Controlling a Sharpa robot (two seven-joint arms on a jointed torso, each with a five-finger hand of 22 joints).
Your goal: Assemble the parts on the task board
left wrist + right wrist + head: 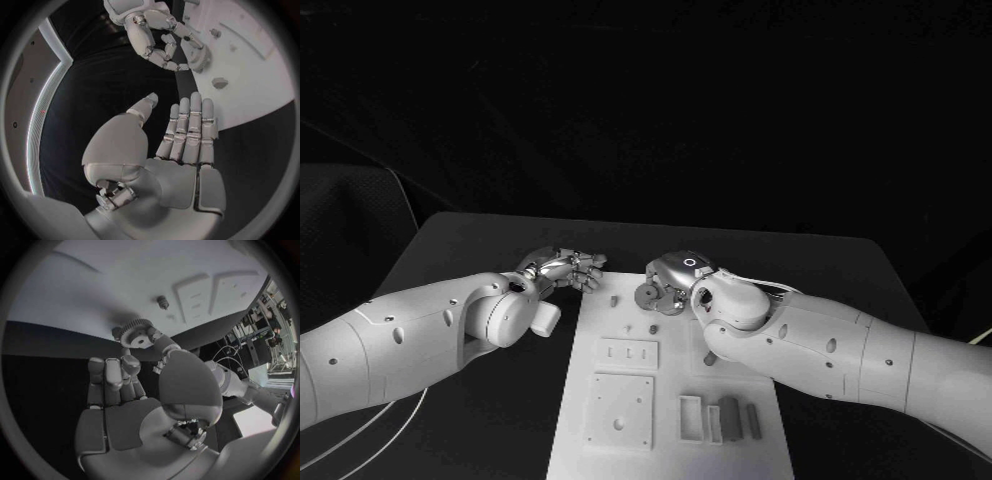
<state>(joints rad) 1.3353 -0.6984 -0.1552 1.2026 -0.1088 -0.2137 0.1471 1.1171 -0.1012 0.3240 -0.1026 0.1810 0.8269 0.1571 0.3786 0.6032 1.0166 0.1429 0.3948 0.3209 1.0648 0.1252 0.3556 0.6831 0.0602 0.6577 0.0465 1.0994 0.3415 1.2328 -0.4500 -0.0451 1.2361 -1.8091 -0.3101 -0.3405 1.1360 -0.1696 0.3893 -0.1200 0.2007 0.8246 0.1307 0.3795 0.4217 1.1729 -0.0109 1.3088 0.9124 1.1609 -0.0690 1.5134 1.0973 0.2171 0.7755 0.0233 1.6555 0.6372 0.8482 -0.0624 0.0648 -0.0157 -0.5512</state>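
- Risk, slip: the right hand (pixel 134 390) holds the gear (pixel 135 333) by its rim at the fingertips only. My judgement: a pinch this shallow lets the gear tip or drop if the wrist turns fast.
- Risk, misalignment: a short peg (pixel 162 301) stands on the task board (pixel 668 400) near the gear. If that is the gear's seat, a tilted bore would likely jam on it rather than slide down. Whether it is the seat, I cannot tell.
- Risk, collision: the two hands sit close together at the far end of the board. A sideways move by either one could knock the other, or the gear.
- Right hand: closed on the gear, thumb on one side of the rim and fingers on the other. In the head view the gear (pixel 656 296) hangs above the far end of the board, apart from its surface as far as I can see.
- Left hand (pixel 181 140): open, fingers straight and side by side, thumb apart, holding nothing. In the head view it (pixel 560 272) hovers just off the board's far left corner, over the black table (pixel 473 240).
- Board contents: a second small peg (pixel 220 82) stands near its edge. Recessed rectangular plates (pixel 620 408) and narrow grey blocks (pixel 721 418) lie toward the near end, untouched by either hand.
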